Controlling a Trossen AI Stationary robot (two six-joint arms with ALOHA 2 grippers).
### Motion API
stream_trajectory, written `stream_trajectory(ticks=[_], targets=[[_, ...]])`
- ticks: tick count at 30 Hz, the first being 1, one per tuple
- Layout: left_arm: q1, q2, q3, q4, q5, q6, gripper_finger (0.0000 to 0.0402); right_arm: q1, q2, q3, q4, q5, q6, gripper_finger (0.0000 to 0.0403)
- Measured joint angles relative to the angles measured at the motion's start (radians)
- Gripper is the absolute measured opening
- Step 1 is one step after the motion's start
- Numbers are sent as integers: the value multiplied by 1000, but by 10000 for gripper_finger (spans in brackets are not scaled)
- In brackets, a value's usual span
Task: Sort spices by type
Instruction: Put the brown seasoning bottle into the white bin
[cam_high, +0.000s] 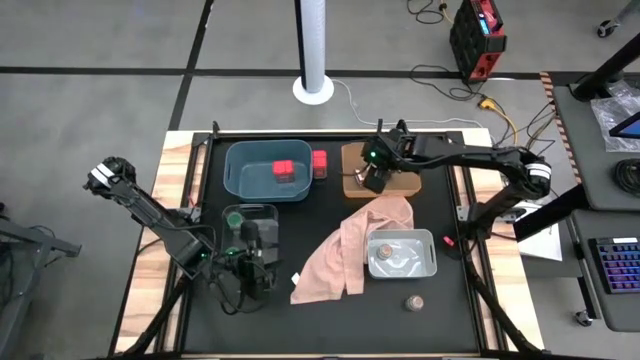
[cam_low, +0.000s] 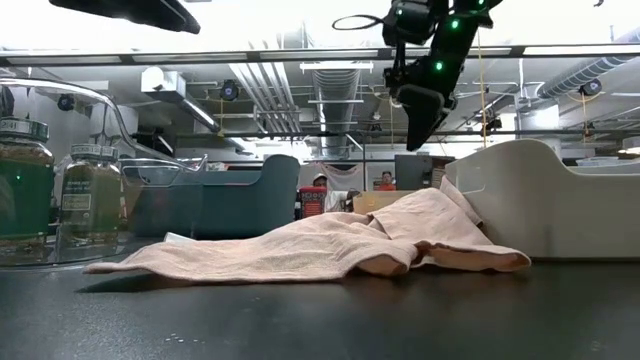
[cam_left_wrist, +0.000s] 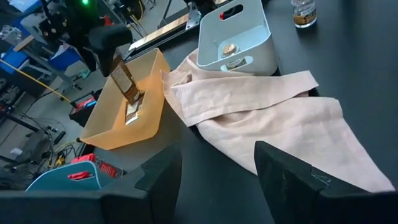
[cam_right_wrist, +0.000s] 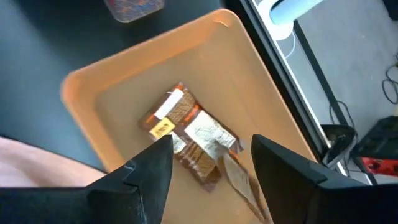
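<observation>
My right gripper (cam_high: 372, 178) (cam_right_wrist: 208, 180) is open and points down over the orange bin (cam_right_wrist: 93, 112). Brown packets (cam_right_wrist: 186, 134) lie flat on the bin's floor. One more brown packet (cam_left_wrist: 126, 82) (cam_right_wrist: 239, 180) stands tilted right under the fingers, its lower end in the bin. My left gripper (cam_high: 262, 240) (cam_left_wrist: 217, 174) is open and waits by the clear bin (cam_high: 250, 212), which holds green-lidded jars (cam_low: 20, 190). Pink boxes (cam_high: 284, 170) sit in the teal bin (cam_high: 240, 160), and another (cam_high: 320, 163) stands beside it. One jar (cam_left_wrist: 229, 48) is in the grey bin (cam_high: 425, 262); another (cam_high: 413, 302) stands on the table. My right gripper stands with its fingers wide apart on either side of the tilted brown packet's upper end (cam_left_wrist: 118, 65). I cannot tell whether one finger (cam_right_wrist: 286, 177) still touches the packet.
A large pink cloth (cam_high: 355, 250) lies crumpled between the orange bin and the grey bin, its edge against both. Bare black table shows along the near edge (cam_high: 340, 330). Cables and equipment stand beyond the far edge.
</observation>
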Motion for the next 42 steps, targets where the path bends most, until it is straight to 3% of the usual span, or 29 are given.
stream_trajectory(ticks=[12, 14, 20, 23, 32, 38, 42], targets=[[0, 0, 0, 34, 1, -20, 184, 134, -51, 0, -20, -1, 104, 171], [0, 1, 0, 35, 1, -23, 184, 183, -67, 0, -29, -15, 135, 163], [0, 1, 0, 41, 1, -23, 184, 397, -102, -1, -68, -201, 285, 138], [1, 1, 0, 42, 1, -23, 184, 516, -109, -1, -80, -212, 380, 127], [2, 1, 0, 46, -56, 7, 184, 774, -102, 6, -96, -324, 942, 111], [2, 1, 0, 46, -118, 73, 184, 942, -65, 6, -95, -438, 1359, 134], [2, 2, 0, 49, -169, 135, 184, 1053, -32, 6, -97, -446, 1633, 161]])
